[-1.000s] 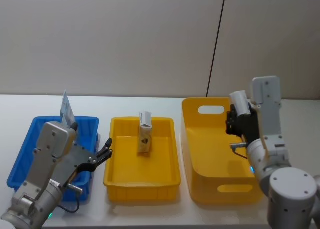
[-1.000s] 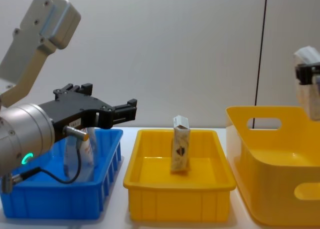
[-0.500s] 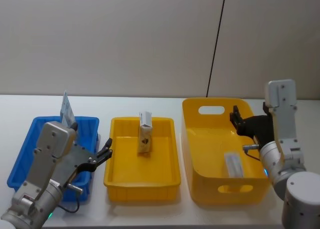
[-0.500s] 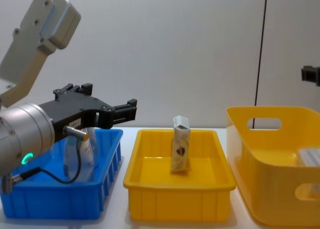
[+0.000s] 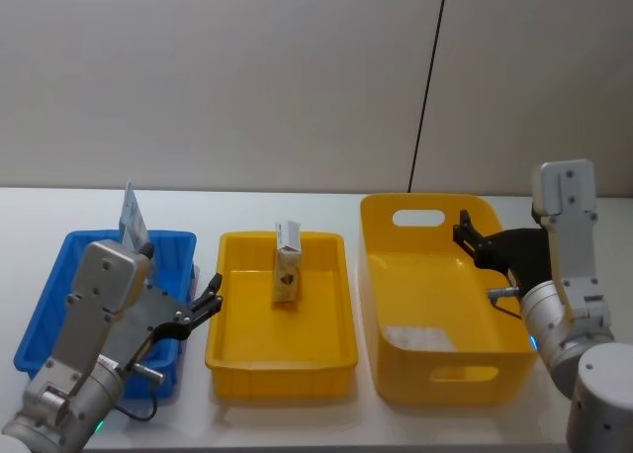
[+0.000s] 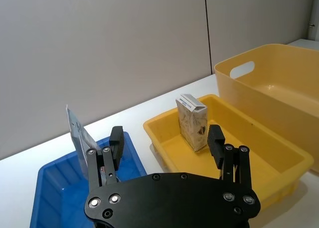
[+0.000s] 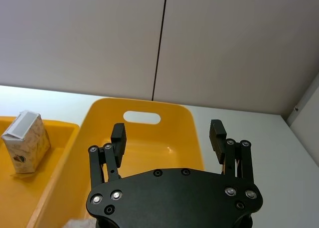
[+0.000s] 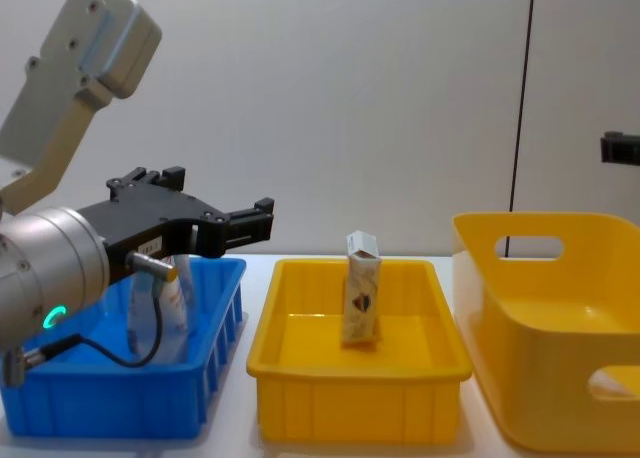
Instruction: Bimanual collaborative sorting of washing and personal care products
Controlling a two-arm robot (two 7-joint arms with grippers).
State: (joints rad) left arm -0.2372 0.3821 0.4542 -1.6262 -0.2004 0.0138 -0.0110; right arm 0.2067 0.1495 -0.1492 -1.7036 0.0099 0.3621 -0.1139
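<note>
Now left gripper [image 5: 207,302] hovers by blue bin [image 5: 163,238], right gripper [image 5: 471,239] over tall yellow bin [image 5: 396,379], both jaws apart.

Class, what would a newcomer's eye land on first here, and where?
Three bins in a row: a blue bin on the left holding a pale-blue pouch, a shallow yellow bin in the middle with one upright carton, a deep yellow bin on the right. The left gripper hangs open by the blue bin; the right gripper, open, above the deep one.
</note>
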